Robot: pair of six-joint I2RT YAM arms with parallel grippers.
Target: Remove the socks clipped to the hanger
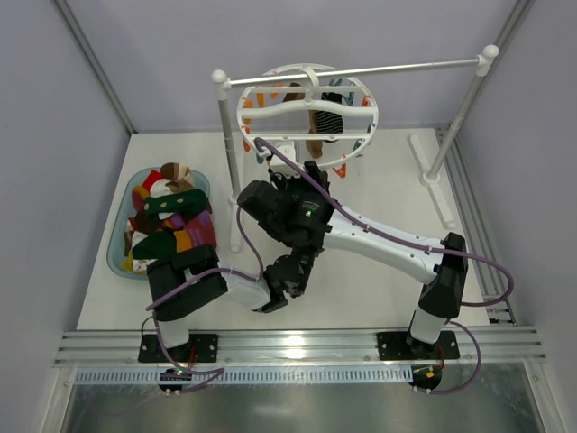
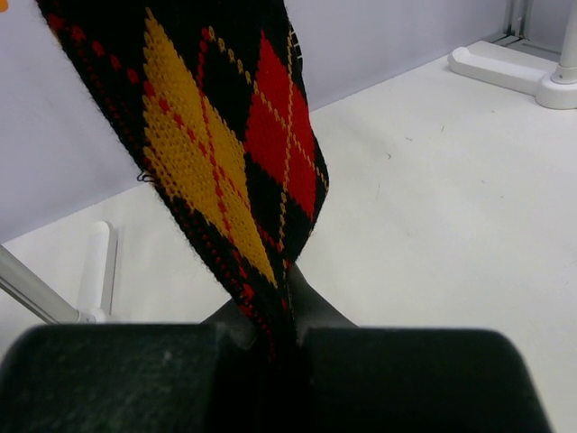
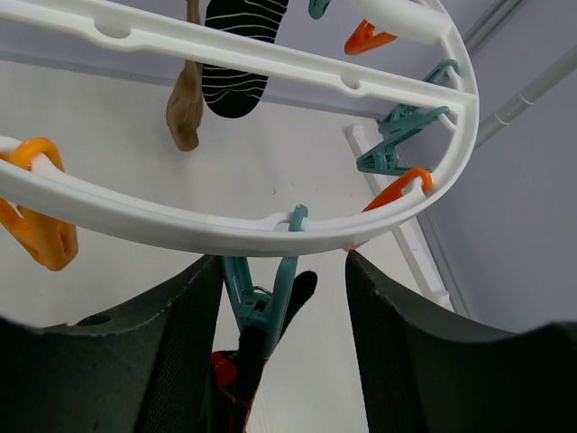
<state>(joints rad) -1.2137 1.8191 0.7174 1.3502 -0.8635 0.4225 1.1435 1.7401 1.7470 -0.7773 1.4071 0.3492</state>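
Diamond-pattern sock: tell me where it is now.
In the left wrist view the diamond-pattern sock hangs pinched in the left gripper; the right wrist view shows its top in a teal clip on the hanger.

A black, red and yellow diamond-patterned sock (image 2: 225, 153) was observed hanging, its lower end clamped between the fingers of the left pincer (image 2: 270, 343), above the white table (image 2: 433, 207).

The right arm (image 1: 397, 248) is made up of white rounded links joined by black housings; the left arm (image 1: 185, 289) is coloured likewise. Purple cables (image 1: 505, 273) are looped along both. Black base plates (image 1: 407, 344) are seen at the bottom. Black, finely textured fingers (image 3: 406, 352) are shown.
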